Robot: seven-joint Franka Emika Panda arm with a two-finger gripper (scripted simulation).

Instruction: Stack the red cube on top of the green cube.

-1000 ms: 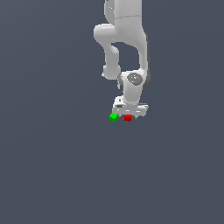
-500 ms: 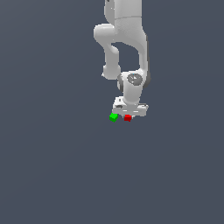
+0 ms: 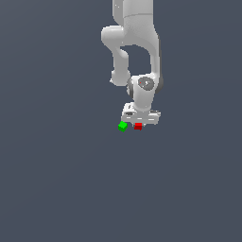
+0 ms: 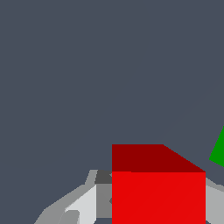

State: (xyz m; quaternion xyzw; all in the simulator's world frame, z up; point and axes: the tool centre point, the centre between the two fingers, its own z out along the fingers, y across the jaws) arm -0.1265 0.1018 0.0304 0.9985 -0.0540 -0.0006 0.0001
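The red cube (image 3: 138, 126) is held just above the dark grey floor in the white gripper (image 3: 139, 124). In the wrist view the red cube (image 4: 158, 192) sits between the two fingers (image 4: 87, 203), which touch its two sides, so the gripper is shut on it. The green cube (image 3: 123, 126) lies just beside the red cube, towards the exterior view's left, a small gap apart. Only a corner of the green cube (image 4: 218, 151) shows at the edge of the wrist view. The red cube looks slightly higher than the green cube on the floor.
The white arm (image 3: 137, 42) rises from the gripper to the top edge of the exterior view. The floor (image 3: 56, 179) around the cubes is plain dark grey, with no other object in view.
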